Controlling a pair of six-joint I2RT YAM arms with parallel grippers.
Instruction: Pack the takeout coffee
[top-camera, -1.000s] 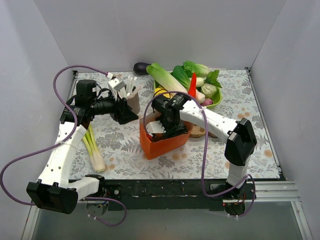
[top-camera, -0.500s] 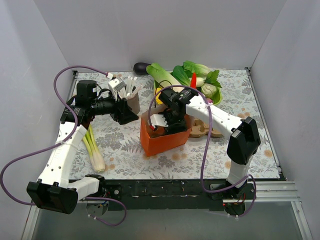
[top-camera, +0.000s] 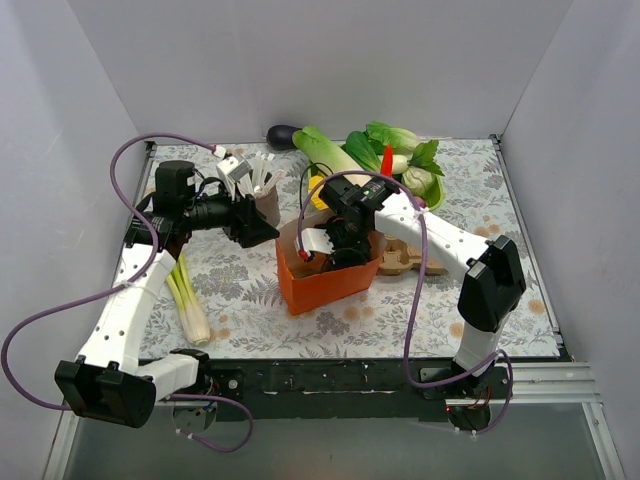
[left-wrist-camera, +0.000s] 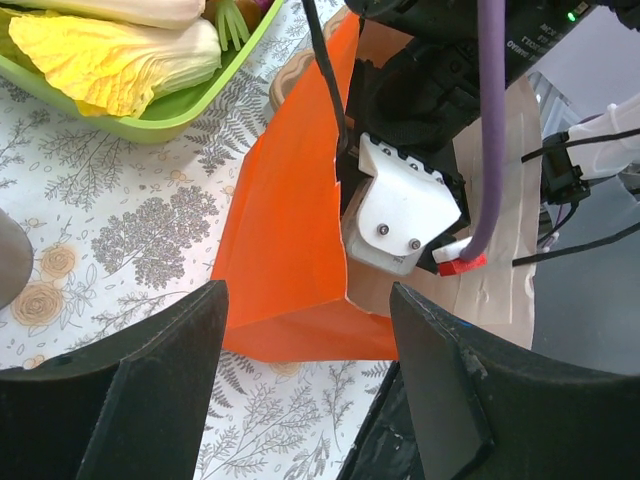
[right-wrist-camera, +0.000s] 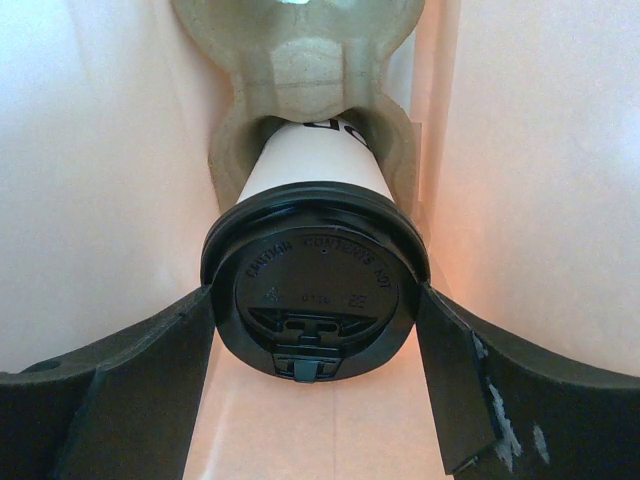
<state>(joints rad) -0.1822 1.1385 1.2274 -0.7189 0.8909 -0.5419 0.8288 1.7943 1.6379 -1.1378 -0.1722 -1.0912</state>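
Your right arm is still inside the orange paper bag (top-camera: 325, 285). The right gripper (right-wrist-camera: 315, 300) is wide, fingers pressed on the lid rim of the takeout coffee (right-wrist-camera: 315, 250), which sits in a pulp tray (right-wrist-camera: 300, 60) well ahead. The bag walls are tight on both sides. The left gripper (left-wrist-camera: 308, 300) is spread and empty, just short of the bag.

takeout coffee (right-wrist-camera: 315, 290) | white cup, black lid | in pulp tray (right-wrist-camera: 300, 50) well
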